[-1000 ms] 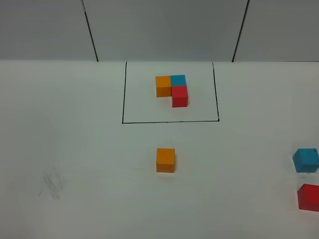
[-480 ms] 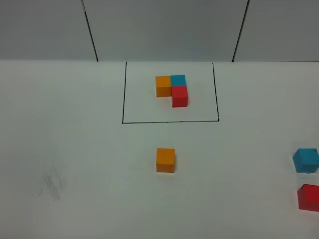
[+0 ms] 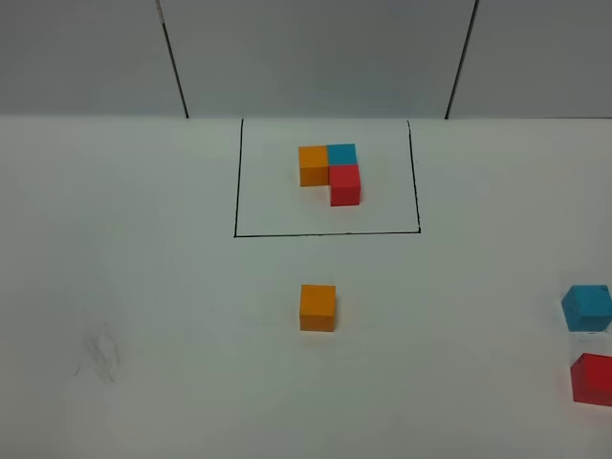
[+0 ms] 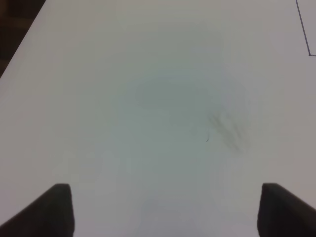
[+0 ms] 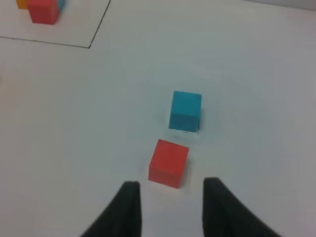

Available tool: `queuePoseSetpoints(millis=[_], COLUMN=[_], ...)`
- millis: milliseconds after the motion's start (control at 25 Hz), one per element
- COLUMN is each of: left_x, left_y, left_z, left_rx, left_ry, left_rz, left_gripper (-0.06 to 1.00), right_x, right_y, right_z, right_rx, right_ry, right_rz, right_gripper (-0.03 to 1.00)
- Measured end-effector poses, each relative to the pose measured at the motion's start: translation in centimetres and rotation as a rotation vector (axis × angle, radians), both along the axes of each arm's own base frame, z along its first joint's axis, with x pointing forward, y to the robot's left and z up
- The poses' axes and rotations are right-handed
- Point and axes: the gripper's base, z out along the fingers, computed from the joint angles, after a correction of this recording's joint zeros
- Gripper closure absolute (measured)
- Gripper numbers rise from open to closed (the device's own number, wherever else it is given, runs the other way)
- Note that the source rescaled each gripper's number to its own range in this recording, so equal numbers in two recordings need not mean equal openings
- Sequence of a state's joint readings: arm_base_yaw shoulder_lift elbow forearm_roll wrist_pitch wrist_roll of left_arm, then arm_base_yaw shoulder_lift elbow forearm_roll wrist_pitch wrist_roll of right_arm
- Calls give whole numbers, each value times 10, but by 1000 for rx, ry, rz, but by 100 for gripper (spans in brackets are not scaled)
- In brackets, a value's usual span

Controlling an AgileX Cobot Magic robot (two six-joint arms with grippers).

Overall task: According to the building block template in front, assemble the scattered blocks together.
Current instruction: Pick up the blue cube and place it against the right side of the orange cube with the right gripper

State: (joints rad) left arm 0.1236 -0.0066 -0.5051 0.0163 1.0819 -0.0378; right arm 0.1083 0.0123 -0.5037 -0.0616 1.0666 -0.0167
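While left gripper (image 4: 165,191) and right gripper (image 5: 171,184) gape empty, the scattered blocks (image 3: 317,307) are plain orange, cyan, red cubes.

Location type: laboratory test bench for robot manipulation.

The work surface is a plain white desk (image 3: 143,287) backed by bare grey wall panels (image 3: 316,57) divided by dark seams (image 3: 173,57), with no domestic or office furnishings in view. A thin black outline (image 3: 325,232) drawn on the desk frames a block template (image 3: 330,172). An orange cube (image 3: 317,307), a cyan-blue cube (image 3: 586,307) and a red cube (image 3: 592,379) lie outside it. A grey smudge (image 3: 100,354) marks the surface. Wrist cameras show the dark fingers of the left claw (image 4: 165,207) and right claw (image 5: 170,197) above the desk.
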Motion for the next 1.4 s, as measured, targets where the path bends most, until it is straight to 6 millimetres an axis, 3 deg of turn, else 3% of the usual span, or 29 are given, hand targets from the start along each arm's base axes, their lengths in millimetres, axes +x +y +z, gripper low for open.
queuePoseSetpoints(millis=[1200, 1280, 1400], left_x=[0, 0, 0], left_y=[0, 0, 0], left_z=[0, -1, 0], left_rx=[-1, -1, -1], left_ry=[1, 2, 0], left_rz=[-49, -49, -49], left_gripper=[29, 29, 29], right_x=[0, 2, 18], right_y=[0, 0, 2], right_z=[0, 0, 2], right_rx=[5, 4, 3], right_ry=[0, 15, 101], right_rz=[-4, -4, -8], right_gripper=[96, 91, 74])
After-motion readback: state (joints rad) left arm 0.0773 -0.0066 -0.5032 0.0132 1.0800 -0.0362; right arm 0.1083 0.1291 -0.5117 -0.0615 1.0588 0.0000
